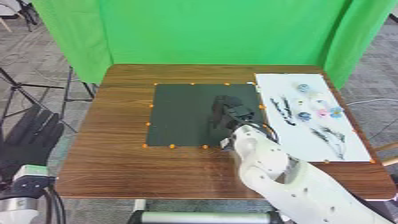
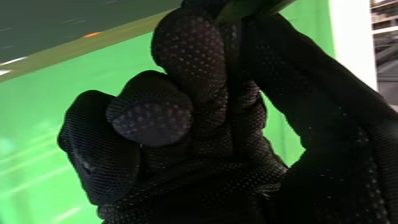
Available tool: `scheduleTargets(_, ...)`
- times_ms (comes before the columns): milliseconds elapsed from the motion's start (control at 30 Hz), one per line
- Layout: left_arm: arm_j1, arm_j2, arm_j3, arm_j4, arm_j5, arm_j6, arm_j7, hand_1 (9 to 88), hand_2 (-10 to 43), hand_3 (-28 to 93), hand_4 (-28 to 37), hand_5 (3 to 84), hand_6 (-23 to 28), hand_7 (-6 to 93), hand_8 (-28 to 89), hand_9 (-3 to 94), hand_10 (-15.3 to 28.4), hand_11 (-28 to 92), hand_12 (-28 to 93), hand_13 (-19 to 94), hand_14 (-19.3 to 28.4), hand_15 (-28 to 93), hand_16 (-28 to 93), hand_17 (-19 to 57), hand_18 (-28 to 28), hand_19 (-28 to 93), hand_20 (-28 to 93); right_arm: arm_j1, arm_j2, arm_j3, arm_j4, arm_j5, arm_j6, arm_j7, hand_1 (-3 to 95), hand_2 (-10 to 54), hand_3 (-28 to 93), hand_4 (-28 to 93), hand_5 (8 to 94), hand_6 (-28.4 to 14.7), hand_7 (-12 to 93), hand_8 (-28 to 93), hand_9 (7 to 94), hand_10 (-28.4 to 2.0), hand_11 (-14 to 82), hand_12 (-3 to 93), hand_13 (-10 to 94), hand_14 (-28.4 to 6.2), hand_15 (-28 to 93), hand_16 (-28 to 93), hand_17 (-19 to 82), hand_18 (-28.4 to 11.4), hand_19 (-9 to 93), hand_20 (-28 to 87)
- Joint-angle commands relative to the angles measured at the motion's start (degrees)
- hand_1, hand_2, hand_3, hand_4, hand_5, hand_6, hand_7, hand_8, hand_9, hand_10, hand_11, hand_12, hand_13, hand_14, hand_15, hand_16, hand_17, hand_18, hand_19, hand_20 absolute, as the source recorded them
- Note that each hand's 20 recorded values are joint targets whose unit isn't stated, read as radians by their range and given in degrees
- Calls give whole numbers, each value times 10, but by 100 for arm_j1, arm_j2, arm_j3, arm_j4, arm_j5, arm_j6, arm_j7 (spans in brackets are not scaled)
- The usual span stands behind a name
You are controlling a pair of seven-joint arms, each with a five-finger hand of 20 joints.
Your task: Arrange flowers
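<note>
green bit [image 2: 238,10] mostly cut off in r. wrist view (kind unclear). it's dk green, pinched by r. hand [image 1: 234,107]; l. hand [image 1: 29,137] uncurled.

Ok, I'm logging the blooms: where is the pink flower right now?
In the head view, the pink flower lies on the white board at the table's right side, with a blue flower to its left and another to its right.

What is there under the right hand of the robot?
Under the right hand is the dark mat, which shows to both sides of it. The part directly beneath is covered, so anything lying there cannot be seen.
</note>
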Motion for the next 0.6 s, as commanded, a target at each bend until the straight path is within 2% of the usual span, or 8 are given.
scheduleTargets(33, 35, 211, 176, -37, -40, 33, 178, 288, 159, 508, -283, 373, 78, 122, -92, 302, 148, 177, 81, 198, 130, 277, -103, -43, 96, 259, 58, 609, -748, -626, 383, 154, -684, -56, 446, -95, 807, -52, 794, -30, 404, 222, 893, -81, 311, 507, 841, -75, 635, 397, 641, -149, 932, 545)
scheduleTargets(100, -145, 289, 295, 12, 5, -16, 157, 269, 146, 572, -283, 373, 77, 122, -92, 302, 147, 177, 80, 198, 130, 278, -104, -43, 96, 259, 58, 791, -886, -892, 623, 316, -809, -22, 445, -95, 808, -50, 793, -29, 405, 223, 894, -80, 309, 504, 841, -76, 635, 396, 643, -150, 932, 545)
scheduleTargets(167, -173, 339, 366, -6, 36, -5, 220, 259, 143, 595, -283, 374, 77, 123, -92, 302, 146, 178, 81, 198, 130, 277, -105, -43, 96, 259, 58, 845, -1024, -1000, 789, 355, -955, -66, 445, -95, 807, -49, 794, -30, 404, 222, 894, -80, 309, 504, 842, -76, 636, 394, 644, -149, 932, 546)
scheduleTargets(200, -315, 334, 406, 48, 103, -39, 84, 260, 141, 598, -283, 373, 77, 123, -92, 302, 146, 178, 81, 198, 130, 277, -105, -43, 96, 259, 57, 885, -1045, -1099, 829, 401, -881, 35, 446, -95, 807, -49, 794, -31, 403, 222, 893, -81, 310, 504, 842, -76, 636, 394, 644, -149, 932, 547)
scheduleTargets(300, -408, 367, 470, 77, 226, 5, 6, 255, 136, 613, -283, 373, 77, 123, -93, 302, 146, 178, 81, 198, 130, 276, -104, -43, 96, 259, 57, 941, -1163, -1254, 974, 338, -758, 68, 446, -95, 806, -47, 794, -31, 403, 222, 893, -81, 311, 504, 842, -76, 636, 392, 644, -150, 932, 548)
scheduleTargets(333, -507, 331, 502, 113, 262, -17, -110, 253, 132, 629, -283, 373, 77, 123, -92, 302, 146, 178, 81, 198, 129, 276, -103, -44, 96, 260, 58, 934, -1183, -1293, 1010, 314, -693, 124, 446, -95, 805, -47, 795, -30, 402, 221, 893, -81, 311, 504, 842, -76, 635, 392, 645, -150, 932, 548)
scheduleTargets(467, -667, 324, 577, 162, 253, -42, -316, 253, 125, 651, -283, 374, 77, 124, -93, 302, 146, 178, 80, 198, 129, 277, -102, -44, 96, 260, 58, 855, -1287, -1306, 1134, 277, -605, 290, 445, -95, 805, -46, 795, -31, 402, 220, 895, -81, 312, 500, 843, -76, 635, 391, 645, -151, 932, 548)
scheduleTargets(600, -751, 339, 589, 185, 275, -31, -389, 252, 123, 657, -283, 374, 77, 124, -93, 302, 146, 179, 80, 199, 130, 278, -102, -45, 96, 261, 58, 805, -1341, -1336, 1231, 202, -625, 377, 446, -95, 804, -45, 797, -31, 401, 220, 895, -82, 313, 499, 845, -76, 635, 389, 647, -152, 932, 547)
